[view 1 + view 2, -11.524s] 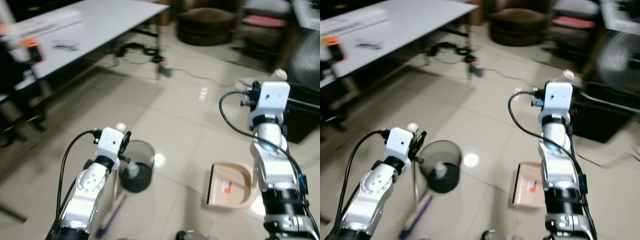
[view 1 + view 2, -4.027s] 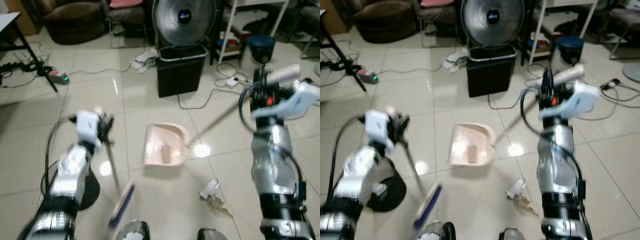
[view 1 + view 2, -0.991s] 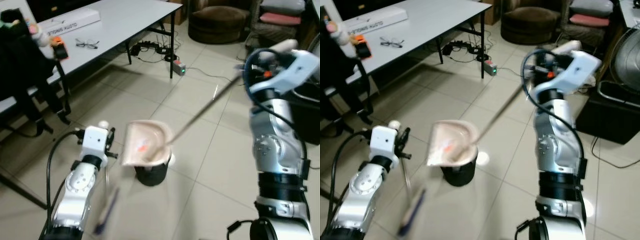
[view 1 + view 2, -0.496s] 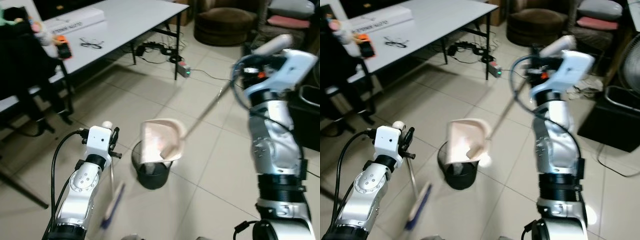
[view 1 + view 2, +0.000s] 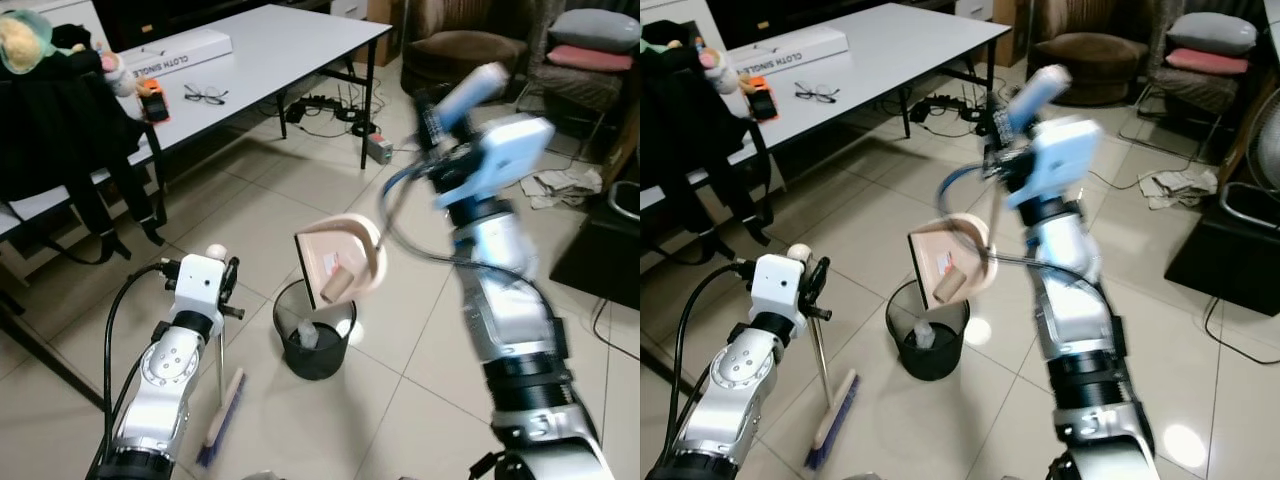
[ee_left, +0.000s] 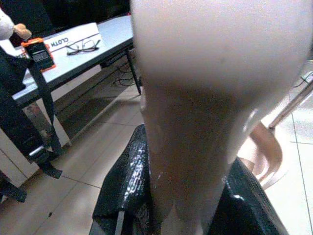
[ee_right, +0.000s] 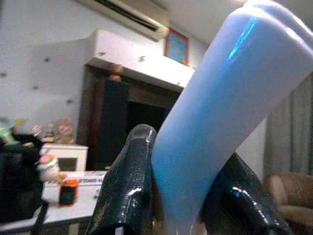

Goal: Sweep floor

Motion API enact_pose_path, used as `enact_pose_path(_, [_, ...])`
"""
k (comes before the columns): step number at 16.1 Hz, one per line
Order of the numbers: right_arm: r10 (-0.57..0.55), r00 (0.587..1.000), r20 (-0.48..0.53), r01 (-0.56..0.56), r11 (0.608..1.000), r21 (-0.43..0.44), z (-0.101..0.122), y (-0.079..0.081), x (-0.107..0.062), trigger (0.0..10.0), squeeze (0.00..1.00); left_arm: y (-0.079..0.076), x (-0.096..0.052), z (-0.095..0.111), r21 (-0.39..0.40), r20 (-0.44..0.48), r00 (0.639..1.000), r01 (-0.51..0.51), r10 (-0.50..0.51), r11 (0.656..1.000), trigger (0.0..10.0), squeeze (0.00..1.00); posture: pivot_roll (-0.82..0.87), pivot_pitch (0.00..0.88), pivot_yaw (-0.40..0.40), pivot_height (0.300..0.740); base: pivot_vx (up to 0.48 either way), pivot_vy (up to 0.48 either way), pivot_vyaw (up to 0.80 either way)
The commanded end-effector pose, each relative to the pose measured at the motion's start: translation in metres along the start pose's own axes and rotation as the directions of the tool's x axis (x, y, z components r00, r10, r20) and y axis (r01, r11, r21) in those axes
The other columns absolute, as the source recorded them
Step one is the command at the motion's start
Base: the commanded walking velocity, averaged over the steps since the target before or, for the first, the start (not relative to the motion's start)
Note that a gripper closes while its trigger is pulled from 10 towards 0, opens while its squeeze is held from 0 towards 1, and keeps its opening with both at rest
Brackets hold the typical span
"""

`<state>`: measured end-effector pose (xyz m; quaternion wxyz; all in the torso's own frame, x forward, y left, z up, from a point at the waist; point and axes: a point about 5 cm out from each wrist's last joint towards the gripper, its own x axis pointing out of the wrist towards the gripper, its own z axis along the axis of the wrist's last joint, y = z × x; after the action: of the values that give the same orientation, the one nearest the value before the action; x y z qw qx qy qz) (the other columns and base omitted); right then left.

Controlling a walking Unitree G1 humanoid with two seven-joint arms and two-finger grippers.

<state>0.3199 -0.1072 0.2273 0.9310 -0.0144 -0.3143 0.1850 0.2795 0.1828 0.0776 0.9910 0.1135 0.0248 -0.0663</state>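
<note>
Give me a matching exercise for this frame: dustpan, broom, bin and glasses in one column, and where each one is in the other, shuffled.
Things:
1. dustpan
2. broom
3. bin
4. glasses

Places:
A. on the white table
B. standing on the floor tiles under the dustpan
C. tilted in the air, held by its long handle in the right gripper
D. bristles on the floor, handle in the left gripper

Pairs: 1-C, 2-D, 3-B, 4-A
</note>
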Motion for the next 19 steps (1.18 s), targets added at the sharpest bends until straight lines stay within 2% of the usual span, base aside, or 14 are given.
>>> enact_pose_path(1, [0.073, 0.996, 0.049, -0.071, 0.997, -0.038, 0.003, 0.013, 0.000, 10.0, 0.00, 0.002, 0.005, 0.009, 0.028, 0.045, 0.999, -0.009, 0.008, 1.000, 10.0, 0.00, -0.05, 0.000, 0.055, 0.740, 0.000, 0.000, 0.00])
enact_pose_path(3, [0.191, 0.980, 0.055, -0.186, 0.979, -0.086, -0.001, 0.036, -0.004, 10.0, 0.00, 0.001, 0.004, 0.008, 0.032, 0.046, 0.999, -0.009, 0.008, 0.999, 10.0, 0.00, -0.05, 0.000, 0.053, 0.740, 0.000, 0.000, 0.00])
enact_pose_path(5, [0.336, 0.941, 0.047, -0.324, 0.930, -0.172, -0.004, 0.057, -0.010, 10.0, 0.00, 0.001, 0.004, 0.008, 0.035, 0.046, 0.999, -0.009, 0.007, 0.999, 10.0, 0.00, -0.05, 0.000, 0.051, 0.740, 0.000, 0.000, 0.00])
enact_pose_path(6, [0.365, 0.929, 0.054, -0.350, 0.918, -0.187, -0.004, 0.063, -0.013, 10.0, 0.00, 0.001, 0.004, 0.008, 0.035, 0.046, 0.999, -0.009, 0.007, 0.999, 10.0, 0.00, -0.05, 0.000, 0.051, 0.740, 0.000, 0.000, 0.00])
enact_pose_path(8, [0.386, 0.920, 0.073, -0.364, 0.907, -0.211, -0.004, 0.067, -0.015, 10.0, 0.00, 0.000, 0.003, 0.008, 0.037, 0.044, 0.999, -0.008, 0.006, 0.999, 10.0, 0.00, -0.05, 0.000, 0.051, 0.740, 0.000, 0.000, 0.00])
enact_pose_path(12, [0.376, 0.922, 0.093, -0.354, 0.915, -0.195, -0.003, 0.065, -0.015, 10.0, 0.00, -0.001, 0.004, 0.008, 0.036, 0.043, 0.999, -0.005, 0.004, 0.999, 10.0, 0.00, -0.05, 0.000, 0.051, 0.740, 0.000, 0.000, 0.00])
enact_pose_path(14, [0.348, 0.933, 0.096, -0.318, 0.918, -0.237, -0.002, 0.060, -0.013, 10.0, 0.00, -0.001, 0.004, 0.008, 0.036, 0.043, 0.999, -0.005, 0.003, 0.999, 10.0, 0.00, -0.05, 0.000, 0.047, 0.740, 0.000, 0.000, 0.00])
enact_pose_path(15, [0.312, 0.946, 0.091, -0.280, 0.924, -0.259, -0.002, 0.054, -0.011, 10.0, 0.00, -0.001, 0.004, 0.008, 0.035, 0.042, 0.999, -0.005, 0.003, 0.999, 10.0, 0.00, -0.05, 0.000, 0.047, 0.740, 0.000, 0.000, 0.00])
enact_pose_path(16, [0.164, 0.982, 0.092, -0.135, 0.955, -0.263, 0.001, 0.031, -0.005, 10.0, 0.00, -0.001, 0.004, 0.008, 0.034, 0.039, 0.999, -0.005, 0.003, 0.999, 10.0, 0.00, -0.05, 0.001, 0.041, 0.740, 0.000, 0.000, 0.00])
enact_pose_path(17, [-0.021, 0.995, 0.095, 0.044, 0.966, -0.255, 0.007, 0.001, 0.001, 10.0, 0.00, -0.002, 0.005, 0.007, 0.027, 0.027, 1.000, 0.010, -0.011, 1.000, 10.0, 0.00, -0.05, 0.003, 0.039, 0.740, 0.000, 0.000, 0.00])
enact_pose_path(18, [-0.244, 0.969, 0.047, 0.249, 0.940, -0.232, 0.012, -0.041, 0.002, 10.0, 0.00, -0.005, 0.005, 0.005, 0.030, 0.008, 0.999, 0.051, -0.052, 0.998, 10.0, 0.00, -0.05, 0.005, 0.041, 0.740, 0.000, 0.000, 0.00])
enact_pose_path(19, [-0.342, 0.940, 0.004, 0.328, 0.897, -0.297, 0.014, -0.069, -0.004, 10.0, 0.00, -0.006, 0.005, 0.003, 0.018, -0.009, 0.998, 0.063, -0.063, 0.998, 10.0, 0.00, -0.06, 0.006, 0.044, 0.740, 0.000, 0.000, 0.00])
